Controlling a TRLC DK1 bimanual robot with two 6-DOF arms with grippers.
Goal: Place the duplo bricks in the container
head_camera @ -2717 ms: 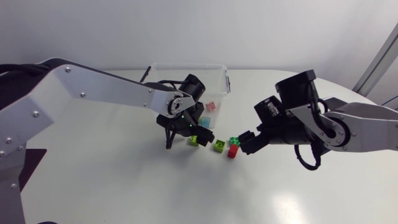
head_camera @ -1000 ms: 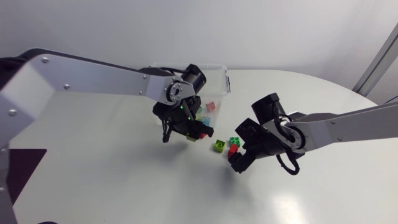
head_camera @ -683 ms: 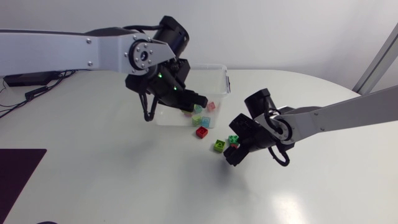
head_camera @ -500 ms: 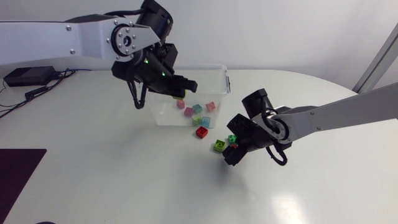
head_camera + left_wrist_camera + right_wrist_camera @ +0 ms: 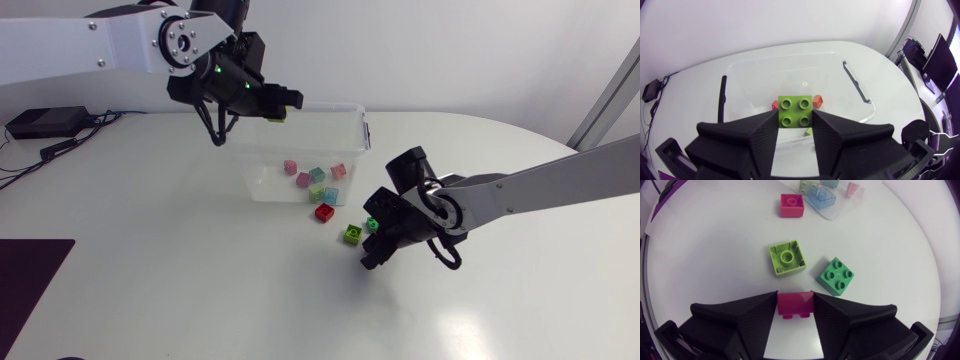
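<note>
Only right wrist view shows right claw gripping red brick.

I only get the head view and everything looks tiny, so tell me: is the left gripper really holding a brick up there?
Observer: Yes. The left wrist view shows the left gripper shut on a lime brick, with its four studs facing the camera.
Operator: What has the other gripper got?
Observer: The right gripper is shut on a red brick, low over the table.
Operator: What's in front of it?
Observer: Just ahead lies a second lime brick, flipped hollow side up, and beside that a green brick with its studs up.
</note>
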